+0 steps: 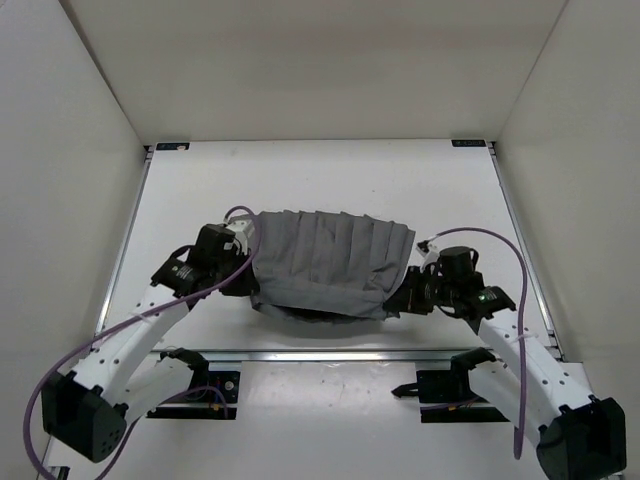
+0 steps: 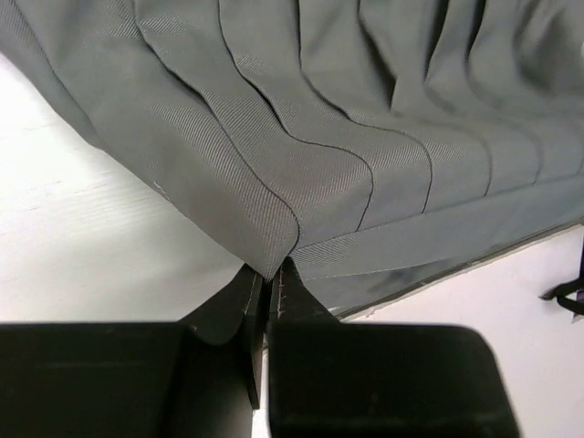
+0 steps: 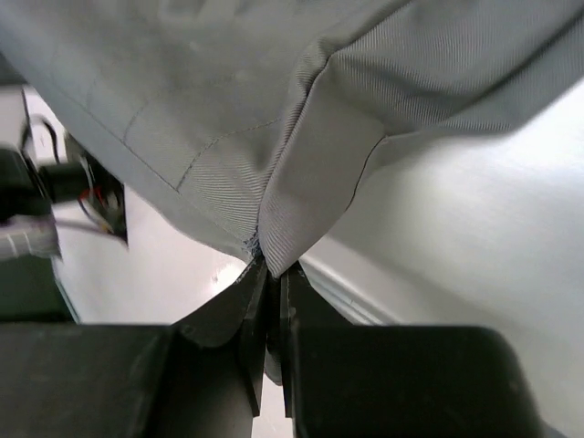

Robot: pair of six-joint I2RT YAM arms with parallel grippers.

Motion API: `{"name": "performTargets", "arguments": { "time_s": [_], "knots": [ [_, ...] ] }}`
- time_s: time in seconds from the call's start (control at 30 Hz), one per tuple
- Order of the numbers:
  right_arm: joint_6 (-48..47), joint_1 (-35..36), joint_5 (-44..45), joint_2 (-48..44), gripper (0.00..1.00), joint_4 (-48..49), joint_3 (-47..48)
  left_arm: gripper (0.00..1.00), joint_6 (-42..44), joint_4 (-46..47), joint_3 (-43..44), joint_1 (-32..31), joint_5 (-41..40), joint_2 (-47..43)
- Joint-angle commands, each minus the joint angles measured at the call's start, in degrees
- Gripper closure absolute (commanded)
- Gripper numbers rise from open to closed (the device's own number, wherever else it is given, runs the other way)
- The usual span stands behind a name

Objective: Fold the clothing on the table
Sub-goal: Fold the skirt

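Grey soft pleated skirt is held up over the front of the flat white worktop.
Its corners are clamped by jaws of the left gripper and the right gripper.

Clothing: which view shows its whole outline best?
Top external: the whole clothing shows, held at both ends. Wrist views show only corners: pleats at the left pincer, a seam at the right pincer.
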Motion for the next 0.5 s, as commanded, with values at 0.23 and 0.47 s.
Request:
{"name": "performTargets", "arguments": {
  "time_s": [0.23,0.47],
  "knots": [
    [-6.62,-8.45,-0.71,15.11,1.00,8.40,16.44,1.00,4.00,6.89,7.79,5.71,-1.50,10.46],
    [-12.67,-13.72,0.96,39.25,1.00,6.83,45.55,1.00,9.01,12.17,35.67,9.15,-4.40,34.41]
  ]
}}
